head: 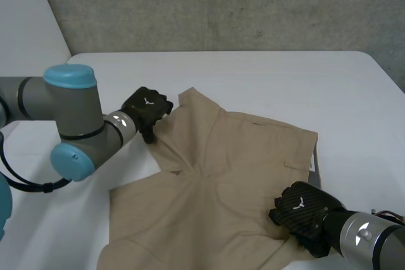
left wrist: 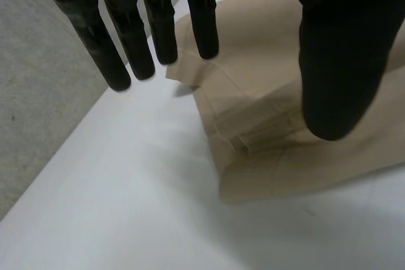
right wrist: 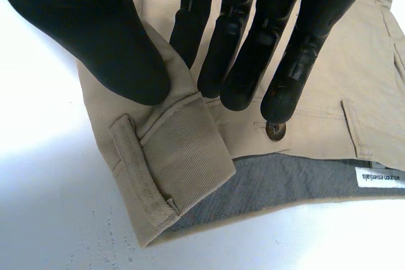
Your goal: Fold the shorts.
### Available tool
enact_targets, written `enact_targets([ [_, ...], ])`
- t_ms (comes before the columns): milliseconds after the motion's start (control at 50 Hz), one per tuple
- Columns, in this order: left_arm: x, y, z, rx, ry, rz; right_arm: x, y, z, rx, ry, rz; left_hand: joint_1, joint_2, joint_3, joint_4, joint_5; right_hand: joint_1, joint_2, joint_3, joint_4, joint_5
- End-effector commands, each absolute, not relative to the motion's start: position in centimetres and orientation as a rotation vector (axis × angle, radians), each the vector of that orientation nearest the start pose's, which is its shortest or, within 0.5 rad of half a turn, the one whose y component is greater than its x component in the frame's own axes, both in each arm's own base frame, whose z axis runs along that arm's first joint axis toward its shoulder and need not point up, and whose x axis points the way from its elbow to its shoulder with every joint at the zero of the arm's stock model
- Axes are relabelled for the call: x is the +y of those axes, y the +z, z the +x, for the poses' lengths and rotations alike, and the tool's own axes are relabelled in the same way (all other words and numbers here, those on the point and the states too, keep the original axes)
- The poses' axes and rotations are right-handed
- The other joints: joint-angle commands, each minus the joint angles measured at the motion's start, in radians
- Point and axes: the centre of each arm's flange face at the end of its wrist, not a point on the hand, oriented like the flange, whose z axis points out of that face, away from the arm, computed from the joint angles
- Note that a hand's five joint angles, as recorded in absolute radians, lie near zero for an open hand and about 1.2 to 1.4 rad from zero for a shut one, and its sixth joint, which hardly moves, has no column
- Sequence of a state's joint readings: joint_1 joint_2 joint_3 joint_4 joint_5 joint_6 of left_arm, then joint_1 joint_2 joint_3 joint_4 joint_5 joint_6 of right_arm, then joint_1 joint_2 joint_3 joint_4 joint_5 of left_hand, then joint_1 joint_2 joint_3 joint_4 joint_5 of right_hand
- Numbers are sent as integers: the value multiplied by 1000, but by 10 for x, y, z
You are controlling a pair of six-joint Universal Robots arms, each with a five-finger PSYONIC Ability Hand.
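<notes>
As the head camera looks down, the tan cloth shorts [head: 215,175] lie spread out in the middle of the white table [head: 329,86]. The left hand [head: 147,107] sits at about eleven o'clock from the shorts' middle, on the edge of one leg. The right hand [head: 299,208] sits at about four o'clock, on the waistband [head: 309,153]. Both hands show their backs here, so their fingers are hard to see. At six o'clock the shorts are cut off.

In the left wrist view, the fingers [left wrist: 158,36] hang down straight and the thumb [left wrist: 335,61] stands far from them. This hand is wide open and holds nothing. The leg hem [left wrist: 253,124] lies under the gap, bunched into small folds. One fingertip is right at its edge, but I cannot tell if it touches.

In the right wrist view, the thumb [right wrist: 95,36] and fingers [right wrist: 240,49] are close together and pinch a ridge of waistband [right wrist: 183,137] between them. The waistband corner is turned over, so the grey lining [right wrist: 278,181] shows. A dark round button [right wrist: 275,131] sits at one fingertip, and a white label [right wrist: 378,177] lies on the lining. The head view shows that lining as a thin grey strip at three o'clock.
</notes>
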State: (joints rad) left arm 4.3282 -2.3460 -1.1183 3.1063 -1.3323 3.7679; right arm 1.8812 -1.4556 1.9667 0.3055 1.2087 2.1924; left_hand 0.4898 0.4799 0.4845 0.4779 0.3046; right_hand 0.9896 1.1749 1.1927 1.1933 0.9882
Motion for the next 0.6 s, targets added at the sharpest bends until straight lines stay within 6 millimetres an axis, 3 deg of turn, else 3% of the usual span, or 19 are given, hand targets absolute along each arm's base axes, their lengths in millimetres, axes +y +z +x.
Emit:
enact_targets([
  [20, -343, 132, -303, 2201, -1806, 1463, -151, 168, 220, 2138, -1214, -1809, 327, 337, 333, 339, 338, 407, 221, 204, 203, 234],
  [200, -342, 137, -299, 2193, -1798, 1448, -153, 168, 221, 2134, -1236, -1810, 904, 913, 909, 915, 914, 407, 221, 204, 203, 234],
  [420, -321, 159, -278, 2211, -1742, 1378, -152, 167, 221, 2130, -1233, -1811, 878, 887, 883, 889, 888, 407, 221, 204, 203, 234],
  [600, -307, 151, -269, 2243, -1652, 1369, -151, 166, 221, 2131, -1224, -1811, 725, 735, 730, 737, 736, 407, 221, 204, 203, 234],
])
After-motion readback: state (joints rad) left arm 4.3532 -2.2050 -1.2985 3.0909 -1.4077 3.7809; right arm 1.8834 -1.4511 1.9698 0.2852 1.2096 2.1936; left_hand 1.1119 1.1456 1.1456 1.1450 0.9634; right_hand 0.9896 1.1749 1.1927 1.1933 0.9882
